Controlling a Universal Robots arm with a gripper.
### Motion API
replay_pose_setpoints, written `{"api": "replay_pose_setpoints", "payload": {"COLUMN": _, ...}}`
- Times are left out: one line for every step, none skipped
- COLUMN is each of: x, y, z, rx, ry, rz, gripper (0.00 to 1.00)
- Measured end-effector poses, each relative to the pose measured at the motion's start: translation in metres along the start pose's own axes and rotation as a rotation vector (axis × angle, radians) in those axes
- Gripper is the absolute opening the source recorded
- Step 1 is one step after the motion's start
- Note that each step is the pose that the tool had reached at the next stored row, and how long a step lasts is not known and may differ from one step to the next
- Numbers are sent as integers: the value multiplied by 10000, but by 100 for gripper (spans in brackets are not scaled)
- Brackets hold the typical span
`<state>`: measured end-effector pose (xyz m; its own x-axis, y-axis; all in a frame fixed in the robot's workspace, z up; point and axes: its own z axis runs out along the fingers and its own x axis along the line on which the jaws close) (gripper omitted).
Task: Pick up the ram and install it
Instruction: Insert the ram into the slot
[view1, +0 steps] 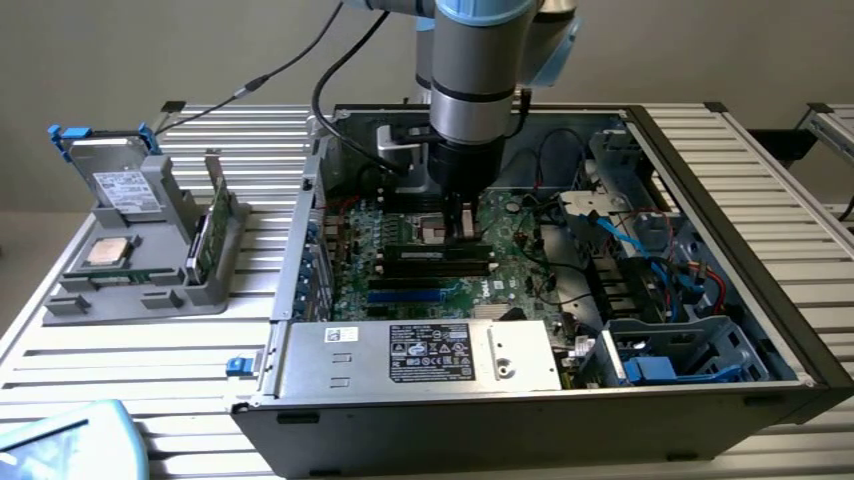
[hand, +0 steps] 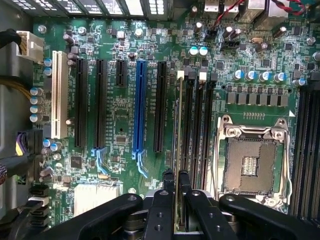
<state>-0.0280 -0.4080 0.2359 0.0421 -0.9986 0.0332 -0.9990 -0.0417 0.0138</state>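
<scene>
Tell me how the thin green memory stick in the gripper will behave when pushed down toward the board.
The thin green ram stick, edge-on in the black gripper, looks rigid but slim, so sideways force would probably flex or crack it. It is likely light for its length. Pinched on its flat faces, it might pivot or slip if pressed unevenly.

Black gripper (hand: 176, 179). In its grip, ram (hand: 178, 120): yellow-green edge. Beneath it, motherboard (hand: 120, 115): green, dotted with silver solder points. Beside gripper, one blue slot (hand: 140, 110); farther off, white slot (hand: 59, 95).
</scene>
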Motion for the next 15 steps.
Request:
{"api": "replay_pose_setpoints", "payload": {"x": -2, "y": -1, "z": 8, "rx": 0, "ry": 2, "rz": -2, "gripper": 15}}
{"api": "replay_pose_setpoints", "payload": {"x": -3, "y": -1, "z": 11, "rx": -1, "ry": 5, "rz": -3, "gripper": 15}}
{"api": "replay_pose_setpoints", "payload": {"x": -4, "y": -2, "z": 16, "rx": 0, "ry": 4, "rz": -3, "gripper": 15}}
{"api": "replay_pose_setpoints", "payload": {"x": -7, "y": -1, "z": 27, "rx": 0, "ry": 4, "rz": -1, "gripper": 15}}
{"api": "replay_pose_setpoints", "payload": {"x": -10, "y": -1, "z": 40, "rx": 0, "ry": 7, "rz": 1, "gripper": 15}}
{"api": "replay_pose_setpoints", "payload": {"x": -12, "y": -2, "z": 48, "rx": 0, "ry": 12, "rz": 1, "gripper": 15}}
{"api": "replay_pose_setpoints", "payload": {"x": -13, "y": -2, "z": 53, "rx": 0, "ry": 18, "rz": 0, "gripper": 15}}
{"api": "replay_pose_setpoints", "payload": {"x": -14, "y": -2, "z": 57, "rx": -1, "ry": 25, "rz": 0, "gripper": 15}}
{"api": "replay_pose_setpoints", "payload": {"x": -18, "y": -2, "z": 74, "rx": -2, "ry": 57, "rz": 5, "gripper": 15}}
{"api": "replay_pose_setpoints", "payload": {"x": -19, "y": -2, "z": 80, "rx": -3, "ry": 76, "rz": 6, "gripper": 15}}
{"api": "replay_pose_setpoints", "payload": {"x": -20, "y": -2, "z": 82, "rx": -5, "ry": 92, "rz": 5, "gripper": 15}}
{"api": "replay_pose_setpoints", "payload": {"x": -20, "y": -3, "z": 84, "rx": -5, "ry": 103, "rz": 6, "gripper": 15}}
{"api": "replay_pose_setpoints", "payload": {"x": -22, "y": -2, "z": 86, "rx": -5, "ry": 115, "rz": 7, "gripper": 15}}
{"api": "replay_pose_setpoints", "payload": {"x": -23, "y": -3, "z": 89, "rx": -5, "ry": 127, "rz": 9, "gripper": 15}}
{"api": "replay_pose_setpoints", "payload": {"x": -27, "y": -3, "z": 93, "rx": -6, "ry": 148, "rz": 12, "gripper": 15}}
